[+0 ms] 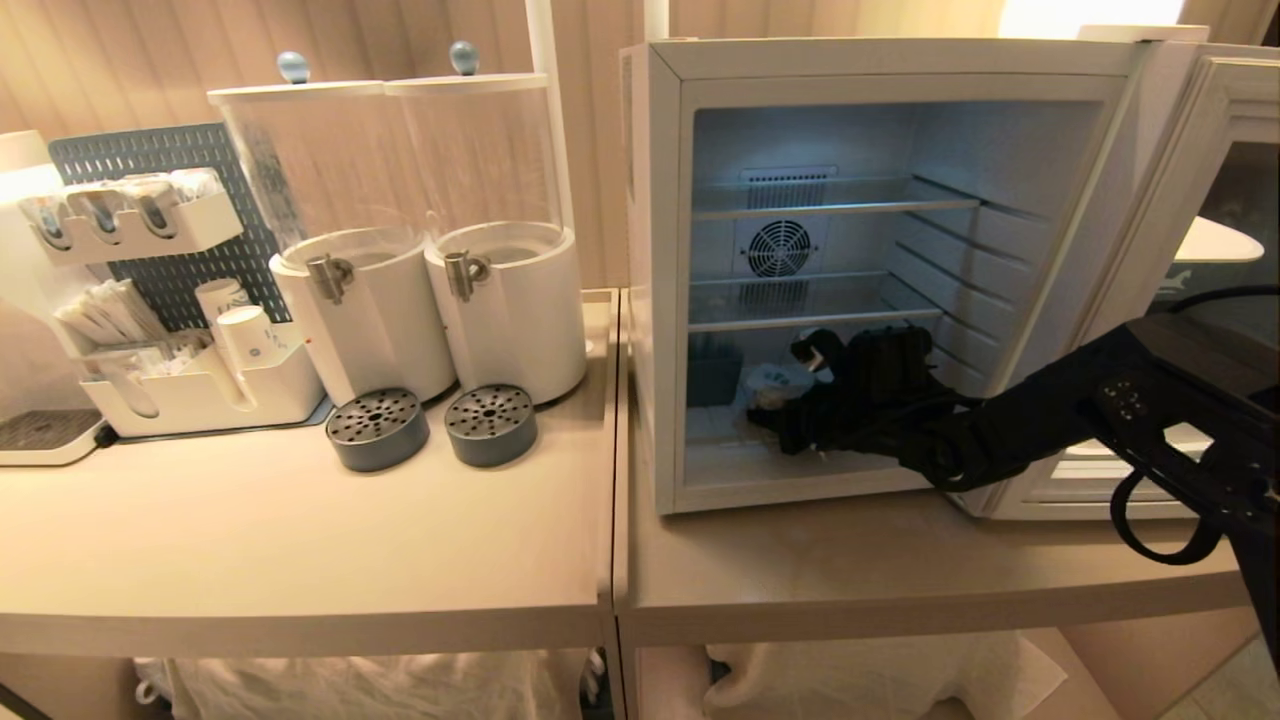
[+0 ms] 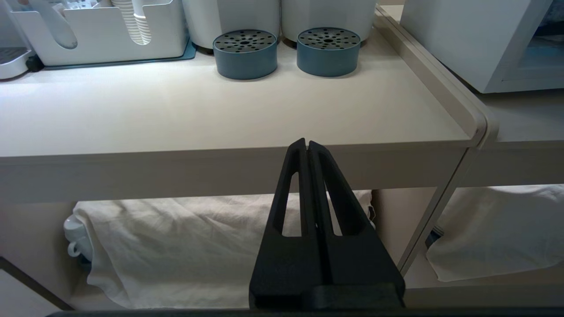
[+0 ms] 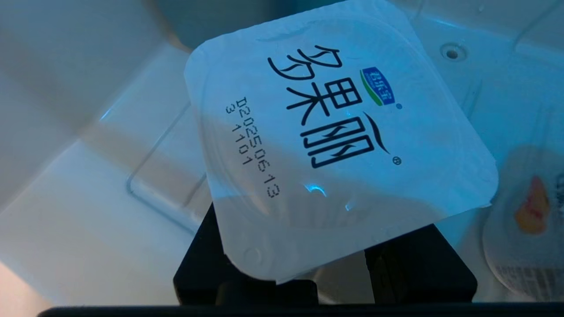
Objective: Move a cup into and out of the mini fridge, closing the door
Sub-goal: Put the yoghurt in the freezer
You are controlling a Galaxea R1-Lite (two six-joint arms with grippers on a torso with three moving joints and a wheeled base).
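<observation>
**Right gripper inside the fridge with the cup between its jaws**

Head view: I am looking at the mini fridge (image 1: 660, 300) sitting on the right-hand table (image 1: 850, 570), its door (image 1: 1225, 250) swung wide to the right. My right arm is reaching in under the lowest glass shelf, and the right gripper (image 1: 800, 385) is sitting low in the bottom compartment beside a pale cup (image 1: 775, 385). Two clear dispensers (image 1: 430, 250) are standing on the left table, right next to the fridge.

Left wrist view: the left gripper (image 2: 307, 143) is hanging parked in front of the left table's edge, its jaws pressed fully together and holding nothing. Two round grey drip trays (image 2: 286, 53) are resting on the tabletop beyond it.

Right wrist view: the cup's foil lid (image 3: 335, 132), printed with black characters and a date code, is filling the frame. The dark fingers (image 3: 211, 264) are standing partly open on either side of the cup, gripping it under the lid. A second cup (image 3: 528, 229) is lying just beside it on the fridge floor.
</observation>
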